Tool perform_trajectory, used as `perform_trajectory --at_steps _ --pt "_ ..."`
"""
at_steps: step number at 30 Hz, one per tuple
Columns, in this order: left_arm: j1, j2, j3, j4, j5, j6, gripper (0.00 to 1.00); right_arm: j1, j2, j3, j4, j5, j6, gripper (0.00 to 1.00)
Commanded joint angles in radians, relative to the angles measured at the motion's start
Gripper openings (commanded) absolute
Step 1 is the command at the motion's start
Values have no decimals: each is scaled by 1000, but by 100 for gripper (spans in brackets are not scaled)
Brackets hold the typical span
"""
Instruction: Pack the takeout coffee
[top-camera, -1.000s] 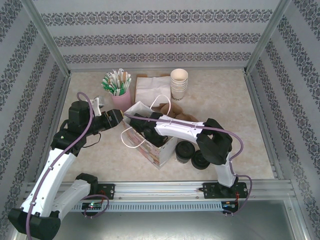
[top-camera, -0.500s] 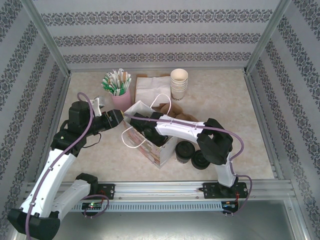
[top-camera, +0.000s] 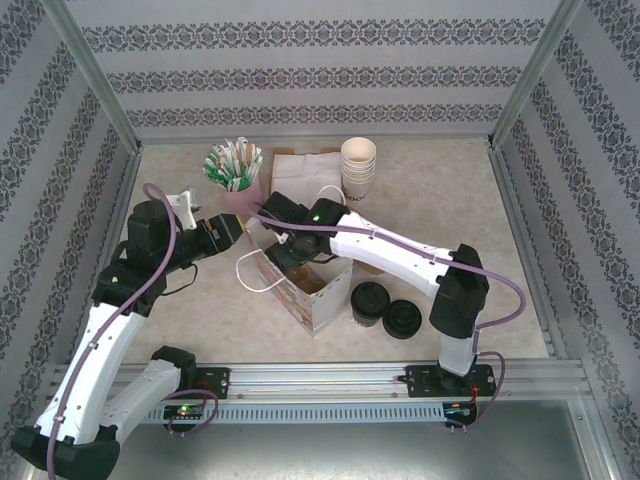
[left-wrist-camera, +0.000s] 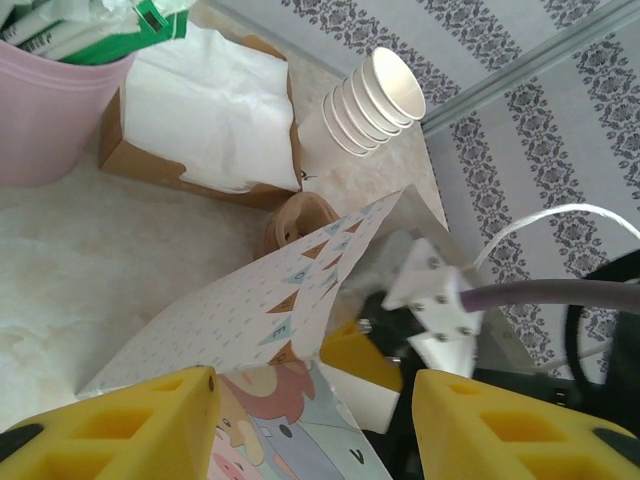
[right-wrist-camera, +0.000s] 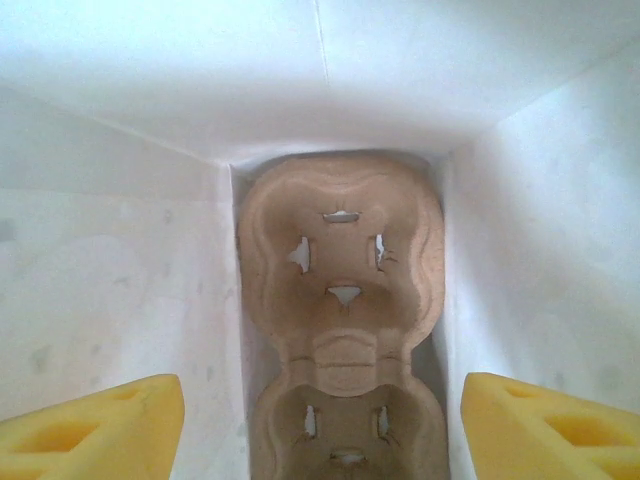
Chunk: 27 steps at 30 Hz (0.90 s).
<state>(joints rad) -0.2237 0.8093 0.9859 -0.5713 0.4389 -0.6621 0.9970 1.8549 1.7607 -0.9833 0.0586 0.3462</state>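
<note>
The takeout coffee (top-camera: 370, 298), a cream cup under a black lid, stands on the table just right of the patterned paper bag (top-camera: 305, 285). My right gripper (top-camera: 288, 255) points down into the bag's mouth. In the right wrist view it (right-wrist-camera: 320, 430) is open with nothing between its fingers, above a brown pulp cup carrier (right-wrist-camera: 340, 270) on the bag's floor. My left gripper (top-camera: 240, 228) is at the bag's left rim. It (left-wrist-camera: 315, 430) is open, and the bag's printed wall (left-wrist-camera: 260, 330) rises between its spread fingers.
A low pile of black lids (top-camera: 403, 318) lies right of the coffee. At the back stand a pink cup of packets (top-camera: 240, 190), a napkin box (top-camera: 305, 175) and a stack of lidless cups (top-camera: 358, 165). Brown carriers (left-wrist-camera: 300, 215) lie behind the bag.
My right arm has swung up and back, so its gripper now sits higher over the bag's mouth. My left gripper has drawn slightly left and up. The coffee has not moved.
</note>
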Motion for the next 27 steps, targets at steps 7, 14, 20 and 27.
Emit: perform_trajectory --at_steps 7,14,20,27 --pt "-15 -35 53 -53 -81 15 56 6 -62 176 -150 45 -15 71" --pt "-14 -20 68 -70 -83 36 57 27 -106 295 -296 64 5 66" --pt "-15 27 105 -89 -42 74 57 48 -194 281 -380 113 59 65" --pt "-15 87 141 -103 28 122 57 60 -333 180 -431 158 143 66"
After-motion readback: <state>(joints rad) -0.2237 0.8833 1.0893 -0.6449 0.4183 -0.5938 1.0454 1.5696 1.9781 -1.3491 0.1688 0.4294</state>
